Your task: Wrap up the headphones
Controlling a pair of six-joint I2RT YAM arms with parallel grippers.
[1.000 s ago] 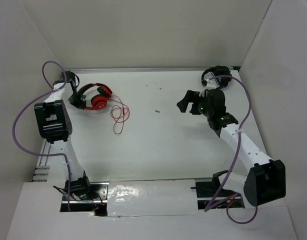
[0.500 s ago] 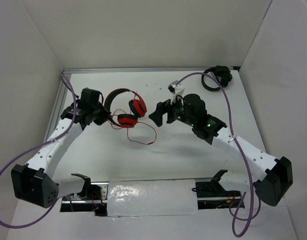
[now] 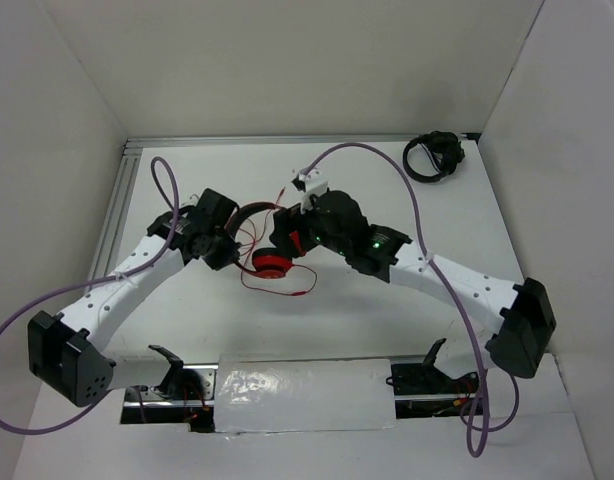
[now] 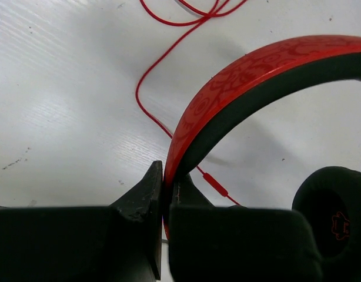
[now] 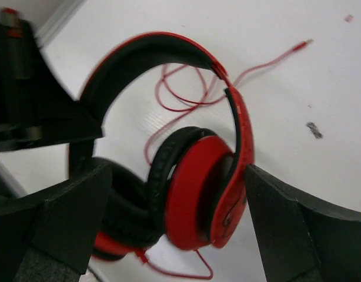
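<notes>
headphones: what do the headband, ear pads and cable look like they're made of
The headband has a red outer shell that looks like hard plastic, semi-gloss with a printed pattern. Its black inner lining is matte, possibly rubber or foam. The ear pads are black and soft-looking, probably leatherette over foam, judging by the rounded cushion. The cable is thin, red and loops freely, so it's likely rubber-coated wire.

Black headphones (image 3: 433, 156) lie at the table's (image 3: 347, 320) far right corner; perhaps folded.
</notes>
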